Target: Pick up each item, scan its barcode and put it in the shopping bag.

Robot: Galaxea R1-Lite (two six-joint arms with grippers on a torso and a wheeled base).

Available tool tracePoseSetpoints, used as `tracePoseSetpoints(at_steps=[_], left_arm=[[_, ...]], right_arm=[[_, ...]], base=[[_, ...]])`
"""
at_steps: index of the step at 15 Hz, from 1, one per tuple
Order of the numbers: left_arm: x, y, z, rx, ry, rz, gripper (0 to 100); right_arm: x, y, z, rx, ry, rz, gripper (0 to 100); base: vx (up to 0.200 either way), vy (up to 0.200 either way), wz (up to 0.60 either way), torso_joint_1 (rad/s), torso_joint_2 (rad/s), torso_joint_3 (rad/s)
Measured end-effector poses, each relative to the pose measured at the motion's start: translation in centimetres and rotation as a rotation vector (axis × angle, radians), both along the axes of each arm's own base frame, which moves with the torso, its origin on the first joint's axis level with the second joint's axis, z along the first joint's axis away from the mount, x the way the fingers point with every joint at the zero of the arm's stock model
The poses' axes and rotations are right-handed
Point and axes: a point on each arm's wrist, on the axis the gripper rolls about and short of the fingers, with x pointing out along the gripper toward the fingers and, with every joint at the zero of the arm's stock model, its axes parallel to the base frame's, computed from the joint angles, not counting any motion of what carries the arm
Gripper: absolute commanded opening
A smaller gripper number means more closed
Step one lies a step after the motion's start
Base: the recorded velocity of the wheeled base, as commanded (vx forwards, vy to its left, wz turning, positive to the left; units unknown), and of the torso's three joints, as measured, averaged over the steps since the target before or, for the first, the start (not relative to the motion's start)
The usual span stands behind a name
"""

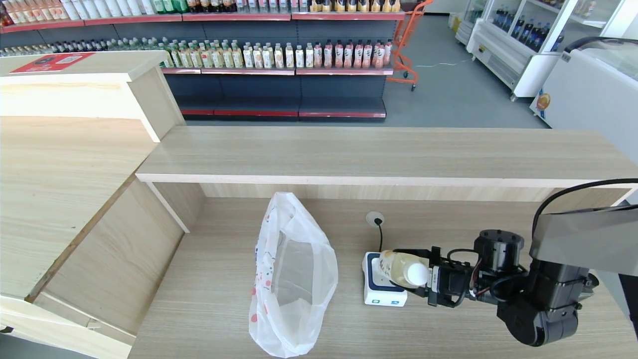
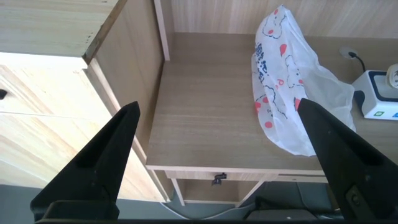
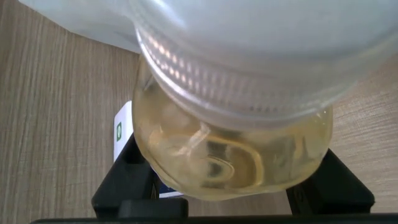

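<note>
A bottle (image 1: pixel 401 269) of pale yellow drink with a white cap lies sideways in my right gripper (image 1: pixel 418 271), which is shut on it. The bottle hangs just over the white barcode scanner (image 1: pixel 381 291) on the lower counter. In the right wrist view the bottle (image 3: pixel 236 143) sits close up between the dark fingers (image 3: pixel 124 186), with a corner of the scanner (image 3: pixel 124 130) beneath. The white plastic shopping bag (image 1: pixel 291 279) with red spots lies open to the left of the scanner. My left gripper (image 2: pixel 217 155) is open, held over the counter's near edge, with the bag (image 2: pixel 292 93) beyond it.
The scanner's cable runs to a round port (image 1: pixel 375 218) in the counter. A raised wooden ledge (image 1: pixel 379 154) runs behind the work surface, and a side counter (image 1: pixel 55 189) stands at the left. Store shelves of bottles (image 1: pixel 279 55) and freezers (image 1: pixel 588 85) are in the background.
</note>
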Motion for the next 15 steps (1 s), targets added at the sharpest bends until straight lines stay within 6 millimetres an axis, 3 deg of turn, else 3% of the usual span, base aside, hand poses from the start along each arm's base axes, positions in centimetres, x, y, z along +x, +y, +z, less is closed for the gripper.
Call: tracePoseSetpoints(at_steps=[15], left_arm=[[0.0,0.0,0.0,0.0,0.0,0.0,100]], right_arm=[[1.4,0.6,-1.2,0.031,-0.028,0.031,0]], base=[[0.0,0.0,0.0,0.0,0.0,0.0]])
